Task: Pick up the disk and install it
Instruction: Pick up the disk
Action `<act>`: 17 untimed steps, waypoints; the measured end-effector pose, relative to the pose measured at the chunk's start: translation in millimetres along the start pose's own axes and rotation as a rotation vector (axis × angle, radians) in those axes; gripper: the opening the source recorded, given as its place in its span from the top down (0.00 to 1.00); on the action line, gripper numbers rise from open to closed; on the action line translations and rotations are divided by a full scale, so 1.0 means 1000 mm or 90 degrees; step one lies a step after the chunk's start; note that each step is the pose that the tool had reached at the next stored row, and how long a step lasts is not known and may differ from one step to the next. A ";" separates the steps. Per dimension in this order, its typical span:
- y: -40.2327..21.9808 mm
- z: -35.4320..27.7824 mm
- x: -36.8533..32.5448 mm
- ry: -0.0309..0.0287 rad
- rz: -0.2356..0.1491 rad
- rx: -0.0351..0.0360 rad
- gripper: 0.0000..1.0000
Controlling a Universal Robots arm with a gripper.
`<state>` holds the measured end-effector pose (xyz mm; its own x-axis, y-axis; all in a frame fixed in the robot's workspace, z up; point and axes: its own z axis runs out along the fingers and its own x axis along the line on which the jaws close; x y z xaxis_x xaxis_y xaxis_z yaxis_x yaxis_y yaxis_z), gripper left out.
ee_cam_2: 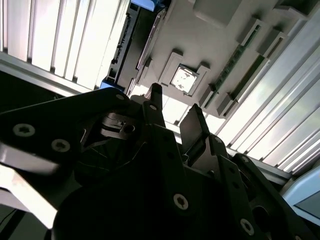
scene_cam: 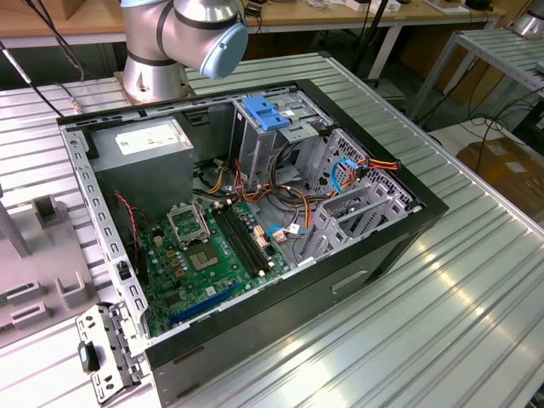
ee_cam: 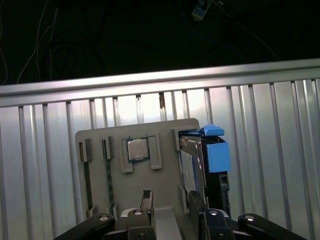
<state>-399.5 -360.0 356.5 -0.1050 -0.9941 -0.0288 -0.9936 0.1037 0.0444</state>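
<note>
Black gripper [ee_cam: 169, 196] hangs open and empty over the flat grey plastic tray [ee_cam: 165, 131]. Silver metal disk [ee_cam: 189, 167] with blue rails stands on edge at the tray's side. Best centre over it before squeezing.

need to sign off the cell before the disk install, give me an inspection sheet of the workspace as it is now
surface: ribbed metal table with an open computer case lying on it
job's things: disk stands on edge in a slot of the grey tray, blue rails fitted, not gripped
clutter: processor chip and two green memory sticks in the tray; loose metal bracket at the case's corner
grippers: tool open, holding nothing, above the tray near the disk
cables: coloured wire bundles and a blue cable inside the case
surroundings: wooden benches behind the table, brown cardboard on the floor
</note>
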 end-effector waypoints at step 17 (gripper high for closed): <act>0.0047 0.0073 0.0007 -0.0003 0.000 -0.0001 0.58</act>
<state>-404.5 -360.0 349.3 -0.1050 -0.9940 -0.0292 -0.9936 0.1036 0.0446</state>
